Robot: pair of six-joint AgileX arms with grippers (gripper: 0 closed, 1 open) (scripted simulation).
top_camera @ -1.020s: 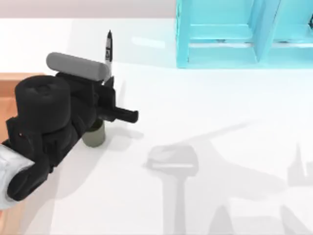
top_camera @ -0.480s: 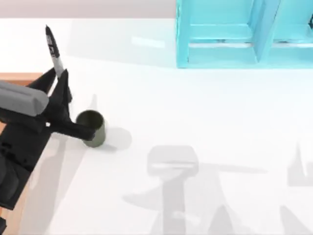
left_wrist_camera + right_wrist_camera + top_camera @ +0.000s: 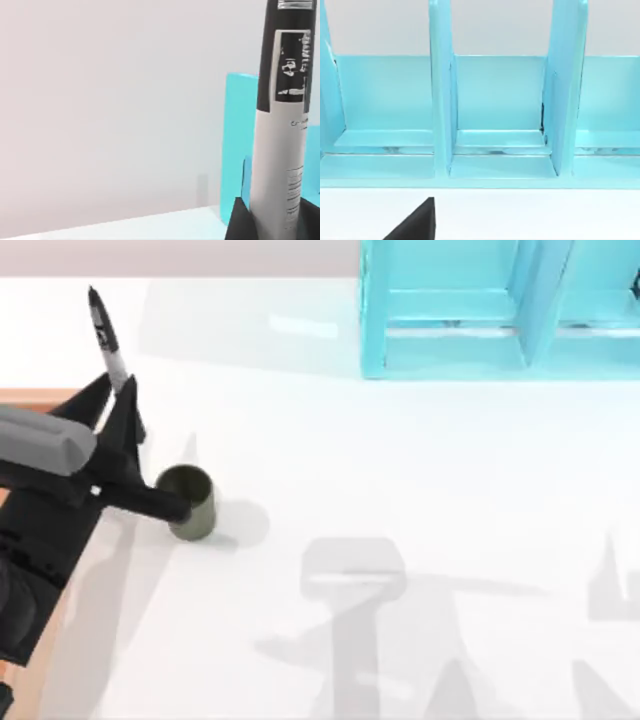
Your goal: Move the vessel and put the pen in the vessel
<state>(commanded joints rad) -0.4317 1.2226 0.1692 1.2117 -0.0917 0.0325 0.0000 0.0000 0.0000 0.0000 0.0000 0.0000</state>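
Note:
The pen (image 3: pixel 105 332), black with a grey-white band, stands tilted in the air at the table's far left, with my left gripper (image 3: pixel 116 400) shut on its lower end. In the left wrist view the pen (image 3: pixel 281 125) rises close up from between the dark fingers (image 3: pixel 238 220). The vessel (image 3: pixel 187 502), a small olive-green cup, stands upright on the white table just right of and nearer than the gripper, its dark mouth showing. A black part of the left arm reaches across to its left rim. A dark part of my right gripper (image 3: pixel 415 225) faces the shelf.
A turquoise shelf (image 3: pixel 480 310) with upright dividers stands at the back right; the right wrist view shows the shelf (image 3: pixel 495 110) from the front. A wooden tray (image 3: pixel 40 398) lies at the left edge under my left arm. Arm shadows fall on the white table.
My left arm has swung left with the pen, uncovering the vessel, which stays in place. In the last half second the pen only shifted slightly.

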